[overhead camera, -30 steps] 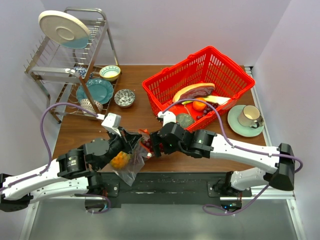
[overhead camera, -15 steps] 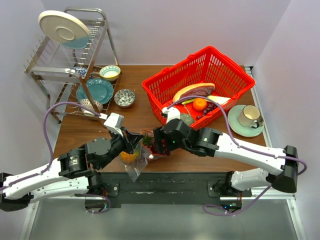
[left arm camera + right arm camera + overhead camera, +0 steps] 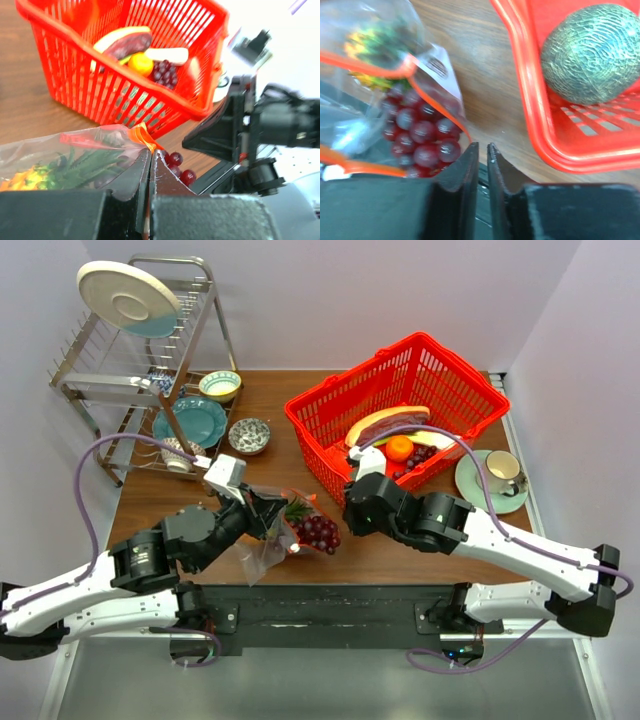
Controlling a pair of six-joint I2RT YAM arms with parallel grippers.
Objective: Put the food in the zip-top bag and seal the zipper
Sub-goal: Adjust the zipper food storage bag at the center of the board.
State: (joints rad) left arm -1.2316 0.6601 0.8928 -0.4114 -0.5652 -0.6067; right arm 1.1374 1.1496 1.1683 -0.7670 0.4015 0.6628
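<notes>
The wooden table (image 3: 150,508) carries a red basket (image 3: 315,445) at the back right. In front of it the clear bag (image 3: 258,552) lies slumped toward the near edge. The left gripper (image 3: 150,167) is clamped tight on a corner of the bag's mouth. The right gripper (image 3: 482,155) hovers just beside the mouth with its fingers nearly together and nothing between them.

The pineapple (image 3: 25,179) sits well inside the bag. The grapes (image 3: 318,532) lie right at the opening and seem partly outside it. That is the likely trouble: pressing the orange zipper (image 3: 139,134) together now would pinch the grapes in the seam, so it would not close. A tug on the held corner could also roll them out onto the table. The zipper is folded at the left fingers, so the two sides may not line up
</notes>
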